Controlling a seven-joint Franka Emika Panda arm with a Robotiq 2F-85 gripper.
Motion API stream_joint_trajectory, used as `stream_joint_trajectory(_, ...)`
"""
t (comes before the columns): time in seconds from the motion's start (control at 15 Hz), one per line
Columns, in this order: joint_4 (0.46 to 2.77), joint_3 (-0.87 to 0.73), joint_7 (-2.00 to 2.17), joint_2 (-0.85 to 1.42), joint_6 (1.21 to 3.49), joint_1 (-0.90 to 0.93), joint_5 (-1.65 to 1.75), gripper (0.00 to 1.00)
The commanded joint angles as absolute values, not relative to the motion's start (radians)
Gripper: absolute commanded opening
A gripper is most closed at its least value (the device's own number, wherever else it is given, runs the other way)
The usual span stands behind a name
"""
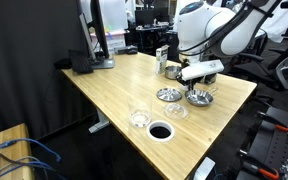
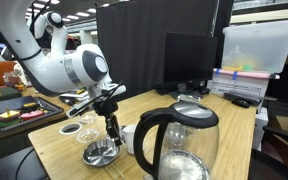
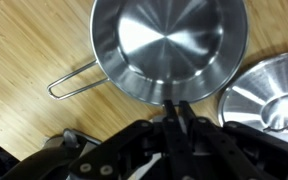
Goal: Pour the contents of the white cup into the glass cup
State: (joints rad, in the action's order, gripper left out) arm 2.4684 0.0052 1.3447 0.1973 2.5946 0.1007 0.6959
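Observation:
The white cup (image 2: 128, 138) stands on the wooden table, partly hidden behind the black pitcher (image 2: 179, 148). The clear glass cup (image 1: 139, 118) stands near the table's front edge, apart from the arm. My gripper (image 1: 192, 88) hangs over the silver pan and lid; it also shows in an exterior view (image 2: 111, 128). In the wrist view its fingers (image 3: 179, 108) are pressed together and seem to hold something thin. They sit over the rim of a handled silver pan (image 3: 169, 45). The white cup shows in part behind the fingers in the wrist view, but the glass cup does not.
A silver lid (image 3: 269, 95) lies right of the pan. A flat clear dish (image 1: 177, 112) sits near the pan and lid. A round cable hole (image 1: 160, 131) is by the front edge. A monitor (image 1: 102, 35) stands at the far corner. The table edge is close beyond the pan and lid.

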Motion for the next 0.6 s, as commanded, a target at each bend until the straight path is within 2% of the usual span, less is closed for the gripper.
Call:
stream_joint_trajectory(0.0, 2.484, -0.015, 1.356, 0.191, 2.606, 0.118, 0.712, 0.02)
stream_joint_trajectory(0.53, 2.566, 0.018, 1.225, 0.036, 2.679, 0.126, 0.720, 0.02)
